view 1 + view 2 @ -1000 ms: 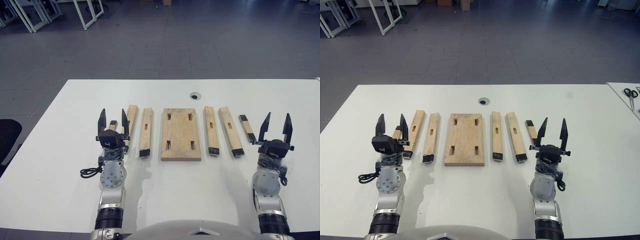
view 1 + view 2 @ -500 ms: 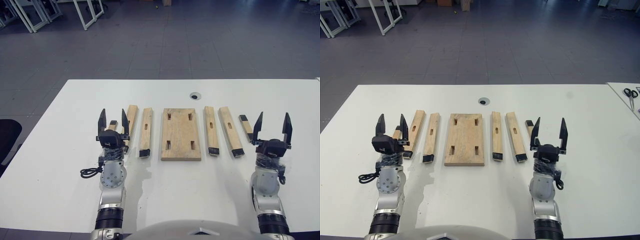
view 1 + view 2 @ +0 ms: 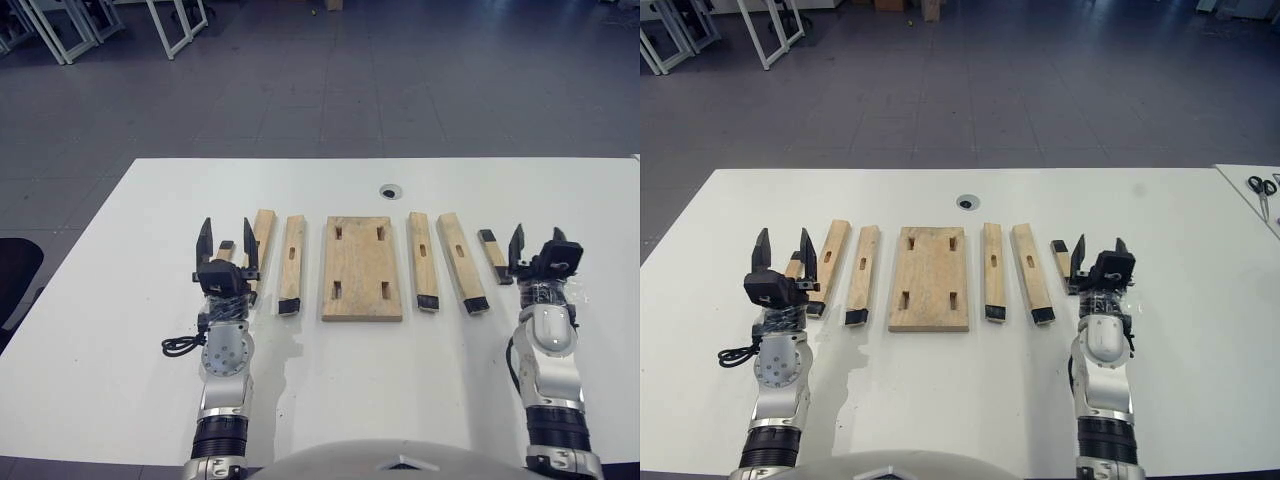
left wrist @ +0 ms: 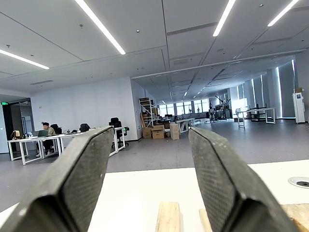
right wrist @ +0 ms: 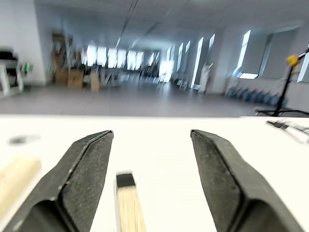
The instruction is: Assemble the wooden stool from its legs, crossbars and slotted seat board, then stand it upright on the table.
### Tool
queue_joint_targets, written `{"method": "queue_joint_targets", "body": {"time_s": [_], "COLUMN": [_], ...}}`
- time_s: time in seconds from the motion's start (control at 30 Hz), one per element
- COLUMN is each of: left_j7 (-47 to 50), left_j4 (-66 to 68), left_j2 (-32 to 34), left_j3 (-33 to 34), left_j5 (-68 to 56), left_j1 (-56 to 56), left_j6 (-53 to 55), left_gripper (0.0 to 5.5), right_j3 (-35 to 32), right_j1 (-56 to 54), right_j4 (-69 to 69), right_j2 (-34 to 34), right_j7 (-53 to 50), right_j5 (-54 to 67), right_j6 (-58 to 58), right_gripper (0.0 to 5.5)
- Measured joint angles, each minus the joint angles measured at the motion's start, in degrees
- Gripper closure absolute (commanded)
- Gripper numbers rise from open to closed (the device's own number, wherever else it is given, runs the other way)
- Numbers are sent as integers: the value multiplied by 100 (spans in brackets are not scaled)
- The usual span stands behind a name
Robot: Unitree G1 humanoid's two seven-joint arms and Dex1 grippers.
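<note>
1. Wood is laid out in a row across the white table: the slotted seat board lies flat in the middle, with its four slots facing up.
2. To the left of the board, the inner left leg and the outer left leg are placed side by side, slightly apart, each with a dark end towards the robot.
3. To the right of the board, the inner right leg and the outer right leg are set out in the same manner.
4. A short right crossbar is found beyond the outer right leg, and a short left crossbar is partly hidden behind the left gripper.
5. The left gripper is held above the table beside the outer left leg, with its jaws spread wide and nothing between them.
6. The right gripper is tilted forward just beside the right crossbar; its jaws are parted, and the crossbar is seen through the gap, lying on the table unclamped.
7. A round cable hole is set into the table behind the board.
</note>
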Motion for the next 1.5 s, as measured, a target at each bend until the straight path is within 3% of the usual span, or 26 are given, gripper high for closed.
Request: {"method": "queue_joint_targets", "body": {"time_s": [0.17, 0.43, 0.83, 1.1, 1.23, 1.33, 1.5], "left_j7": [7, 46, 51, 51, 51, 51, -187], "left_j4": [0, 0, 0, 0, -17, -298, -1463], "left_j2": [-1, -2, -10, -11, -20, -98, -213], "left_j3": [3, 4, 2, 7, 10, 82, 2], "left_j5": [3, 4, 3, -20, -89, -450, -2586], "left_j1": [0, 0, 38, 40, 38, -80, -701], "left_j6": [8, 16, 102, 165, 273, 778, 3533], "left_gripper": [268, 268, 268, 268, 268, 268, 268], "right_j3": [-68, 89, 96, 204, 159, 3, 94], "right_j1": [-64, -75, -366, -564, -561, -452, -593], "right_j4": [-431, -694, 68, 368, 352, 352, -386], "right_j2": [-240, -289, -480, -515, -477, -224, -192], "right_j7": [212, 655, 798, 1078, 1042, 968, 1472], "right_j5": [235, 282, 47, 52, 59, 126, 304], "right_j6": [2483, 3379, 2945, 2912, 2879, 2168, 1255], "right_gripper": [255, 255, 255, 407, 419, 419, 419]}}
